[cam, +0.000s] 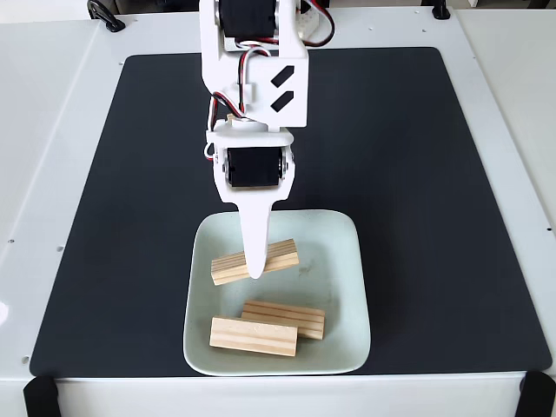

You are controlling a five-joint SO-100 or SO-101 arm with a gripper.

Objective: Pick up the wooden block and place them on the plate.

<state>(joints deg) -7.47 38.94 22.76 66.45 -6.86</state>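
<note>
The wooden block (254, 261) under the arm is over the far half of the plate (347, 287), angled a little with its right end nearer the far rim. It's plain pine with the grain showing along its side, so I'd judge it light, rigid and not at all fragile, with dry faces that shouldn't slip much. The sensible hold is across its short width near the middle of its length, where it would hang balanced. In the fixed view, the pincer (255, 271) comes straight down over that block, one white finger crossing its middle with the tip reaching the near long edge. The other finger is hidden behind it, so I cannot tell whether the pincer is clamped on the block or has let go. Two more blocks are on the plate's near half: one (283, 319) just right of centre and another (254, 336) at the near-left, overlapping or touching at their ends. The plate itself sits at the middle of the near edge of the black mat (417, 174), which covers most of the white counter (43, 130).
</note>
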